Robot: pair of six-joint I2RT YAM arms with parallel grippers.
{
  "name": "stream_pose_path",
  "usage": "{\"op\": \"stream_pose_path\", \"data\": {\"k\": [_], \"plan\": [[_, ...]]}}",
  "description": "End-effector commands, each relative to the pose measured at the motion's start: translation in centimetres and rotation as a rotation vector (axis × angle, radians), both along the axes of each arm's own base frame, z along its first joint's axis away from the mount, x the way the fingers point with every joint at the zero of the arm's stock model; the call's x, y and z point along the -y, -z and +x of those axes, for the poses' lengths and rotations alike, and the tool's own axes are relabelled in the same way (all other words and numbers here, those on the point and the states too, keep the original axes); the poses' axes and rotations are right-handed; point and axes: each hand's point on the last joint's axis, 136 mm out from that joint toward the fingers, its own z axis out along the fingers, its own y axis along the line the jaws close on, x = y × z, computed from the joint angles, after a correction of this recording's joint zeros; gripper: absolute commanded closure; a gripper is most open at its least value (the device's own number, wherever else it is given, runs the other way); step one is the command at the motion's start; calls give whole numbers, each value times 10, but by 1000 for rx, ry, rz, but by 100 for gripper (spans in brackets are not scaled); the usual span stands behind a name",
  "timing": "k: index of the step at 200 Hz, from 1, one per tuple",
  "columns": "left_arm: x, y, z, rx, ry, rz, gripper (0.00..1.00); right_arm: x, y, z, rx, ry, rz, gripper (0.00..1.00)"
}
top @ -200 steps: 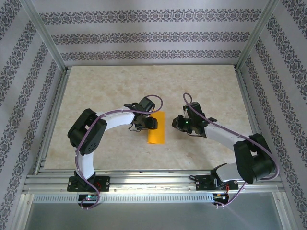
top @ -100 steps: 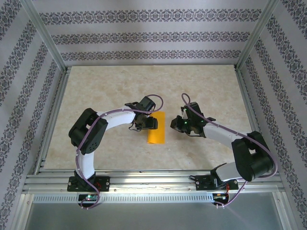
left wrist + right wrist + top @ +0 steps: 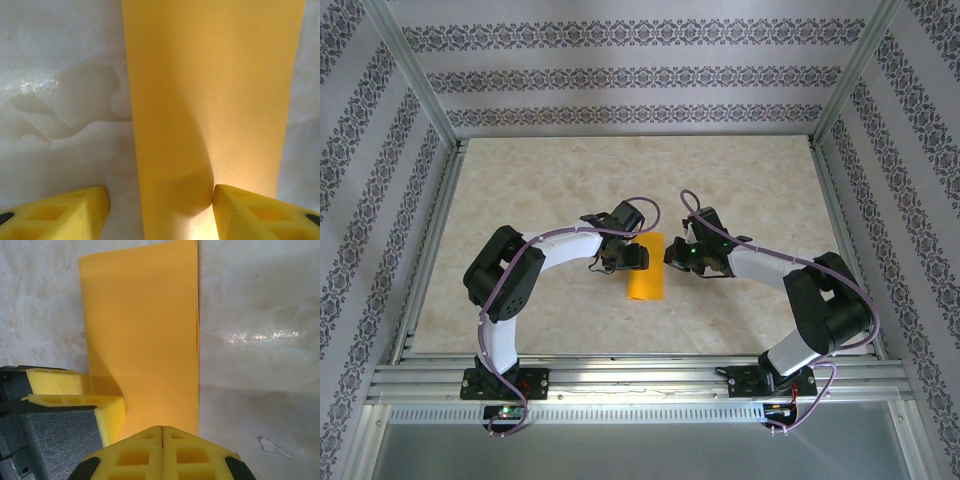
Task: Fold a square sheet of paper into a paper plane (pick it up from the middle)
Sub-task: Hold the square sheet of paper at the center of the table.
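Marble table (image 3: 520, 190) | folded sheet (image 3: 140, 330) | left gripper (image 3: 160, 195) apart, pinning it | right gripper (image 3: 162, 432) closed (creasing, I judge)

Plain orange-yellow paper (image 3: 645, 270); beige marbled table (image 3: 540, 180); yellow gripper fingers (image 3: 135, 452); white-and-black arms (image 3: 565, 248); white walls (image 3: 620, 60) banded with grey floral stripes; silver metal frame (image 3: 420, 88).

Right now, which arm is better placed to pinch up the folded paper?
Probably left: the left gripper is open with the paper between its fingers; the right gripper is shut at the paper's edge.
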Motion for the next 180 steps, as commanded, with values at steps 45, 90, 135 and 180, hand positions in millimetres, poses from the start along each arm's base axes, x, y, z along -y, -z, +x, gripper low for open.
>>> {"op": "stream_pose_path", "data": {"k": [45, 90, 135, 180], "plan": [[-10, 49, -26, -119, -2, 66, 41, 8, -7, 4, 43, 38, -43, 97], [-9, 49, -26, -122, -10, 60, 40, 8, -9, 3, 45, 36, -36, 97], [-8, 52, -28, -130, 3, 57, 40, 13, -12, 4, 68, 65, -47, 97], [-11, 54, -30, -131, 8, 69, 41, 14, -17, 6, 86, 76, -36, 97]]}}
